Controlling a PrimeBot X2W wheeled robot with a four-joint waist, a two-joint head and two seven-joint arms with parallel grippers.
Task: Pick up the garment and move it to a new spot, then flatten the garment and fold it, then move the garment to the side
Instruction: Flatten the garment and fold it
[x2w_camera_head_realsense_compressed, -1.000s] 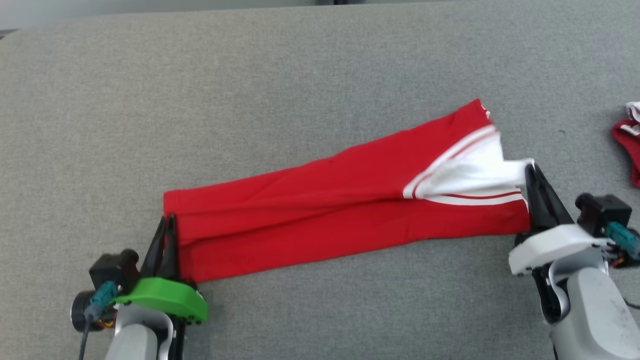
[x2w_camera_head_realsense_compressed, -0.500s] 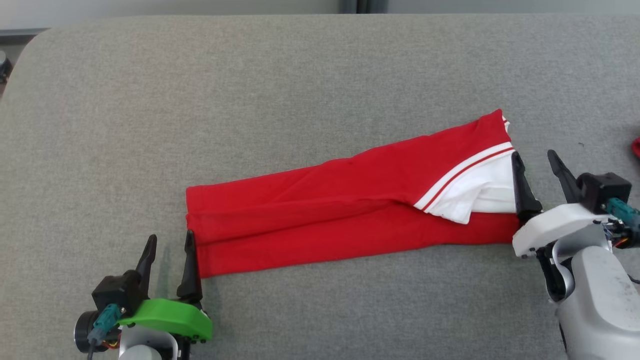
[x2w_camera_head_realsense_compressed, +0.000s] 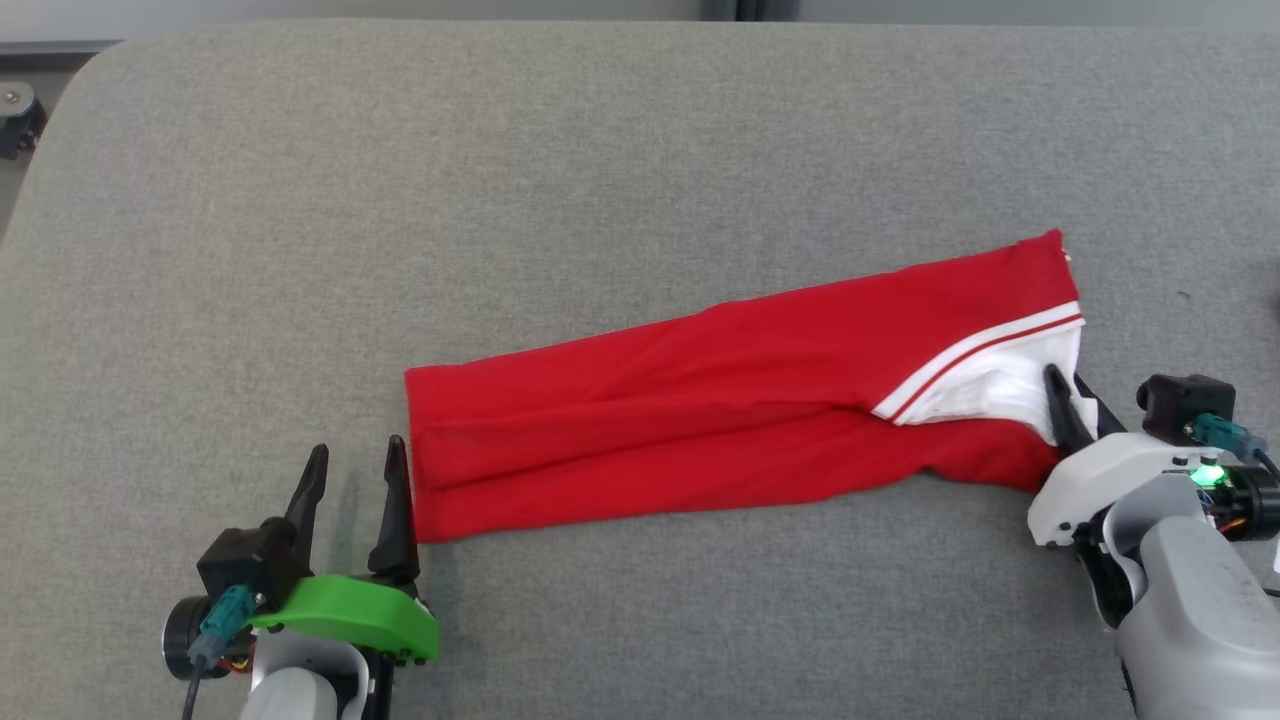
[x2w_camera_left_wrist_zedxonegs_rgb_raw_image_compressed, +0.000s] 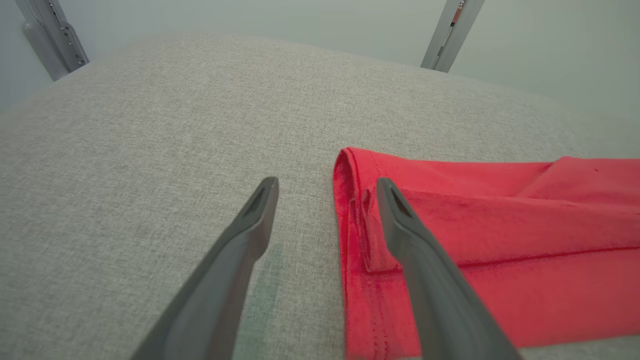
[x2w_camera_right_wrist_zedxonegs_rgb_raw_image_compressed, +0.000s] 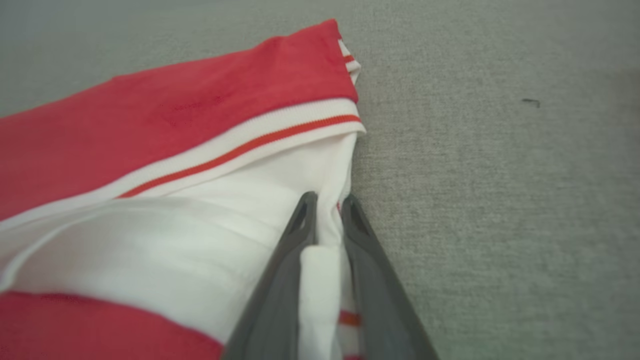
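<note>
The garment (x2w_camera_head_realsense_compressed: 700, 420) is red with a white, red-striped band. It lies folded into a long strip, slanting across the grey cushion (x2w_camera_head_realsense_compressed: 500, 180). My left gripper (x2w_camera_head_realsense_compressed: 357, 447) stands open at the strip's left hem. In the left wrist view its right finger (x2w_camera_left_wrist_zedxonegs_rgb_raw_image_compressed: 400, 220) rests at the hem of the red cloth (x2w_camera_left_wrist_zedxonegs_rgb_raw_image_compressed: 500, 230), and nothing lies between the fingers of this gripper (x2w_camera_left_wrist_zedxonegs_rgb_raw_image_compressed: 326, 184). My right gripper (x2w_camera_head_realsense_compressed: 1062, 380) is at the strip's right end. In the right wrist view it (x2w_camera_right_wrist_zedxonegs_rgb_raw_image_compressed: 330, 197) is closing on a fold of the white part of the garment (x2w_camera_right_wrist_zedxonegs_rgb_raw_image_compressed: 175, 115).
The cushion's rounded left corner (x2w_camera_head_realsense_compressed: 60, 90) drops off toward a dark wheeled object (x2w_camera_head_realsense_compressed: 18, 110) on the floor. Two metal posts (x2w_camera_left_wrist_zedxonegs_rgb_raw_image_compressed: 450, 30) stand beyond the far edge in the left wrist view. Bare grey fabric stretches behind and in front of the garment.
Both grippers let go of the garment's ends a second ago. The left stays open by the hem. The right is closing again on the white part. The camera shifted.
</note>
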